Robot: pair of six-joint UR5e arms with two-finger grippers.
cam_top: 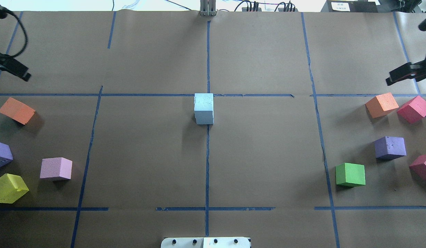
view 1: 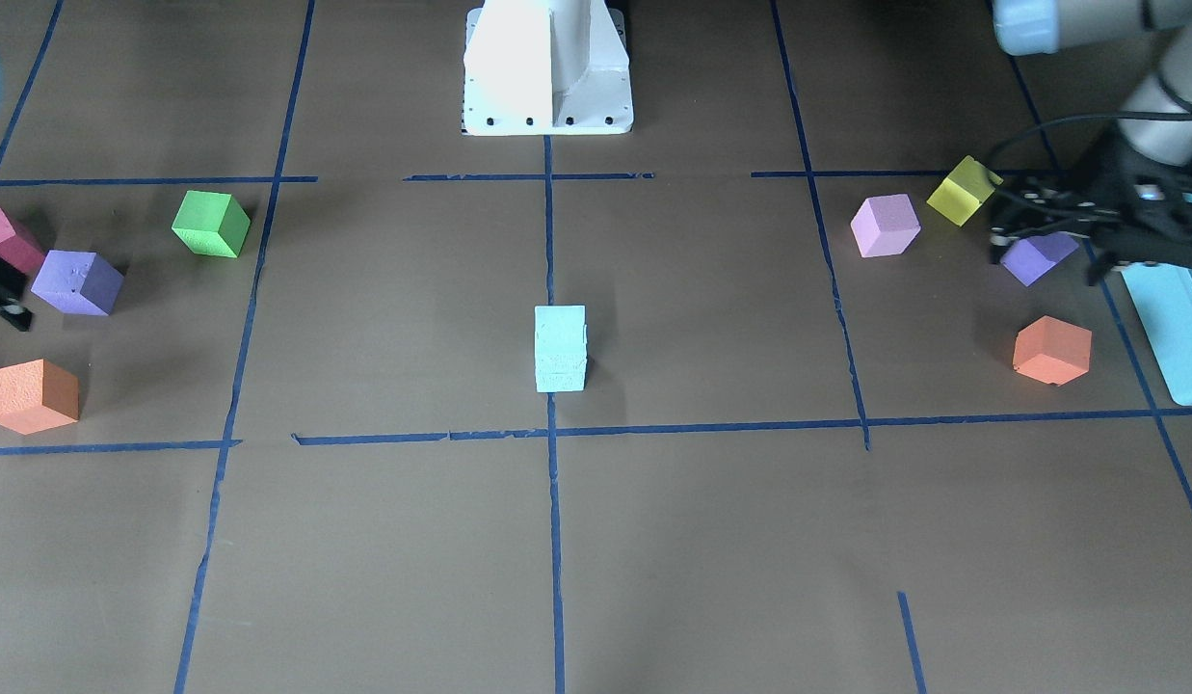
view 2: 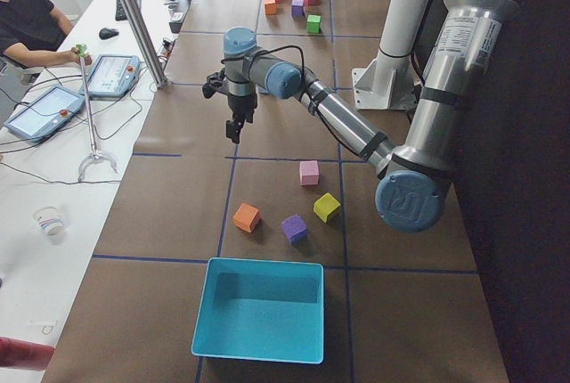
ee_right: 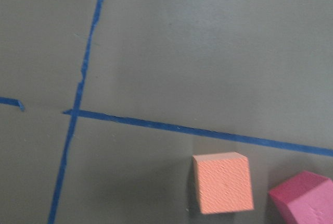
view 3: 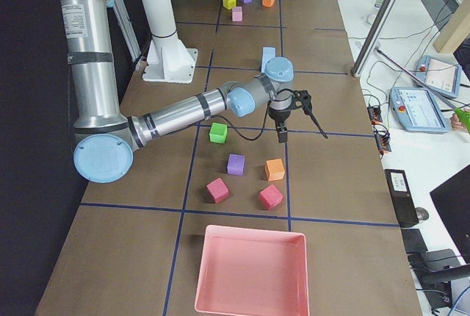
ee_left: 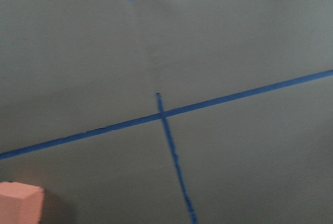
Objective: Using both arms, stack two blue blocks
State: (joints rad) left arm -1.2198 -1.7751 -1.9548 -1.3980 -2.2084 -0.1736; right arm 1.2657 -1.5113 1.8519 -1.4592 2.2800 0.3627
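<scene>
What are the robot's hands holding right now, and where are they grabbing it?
Nothing. The left gripper and the right gripper both hang empty at the sides. The two blue blocks sit stacked in the middle, with neither gripper touching them.

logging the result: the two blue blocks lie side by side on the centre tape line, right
No: the two blue blocks are stacked one on the other, not side by side, as the exterior front-facing view shows. They do stand on the centre tape line.

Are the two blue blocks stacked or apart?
Stacked: the front view shows the upper blue block resting on the lower blue block.
</scene>
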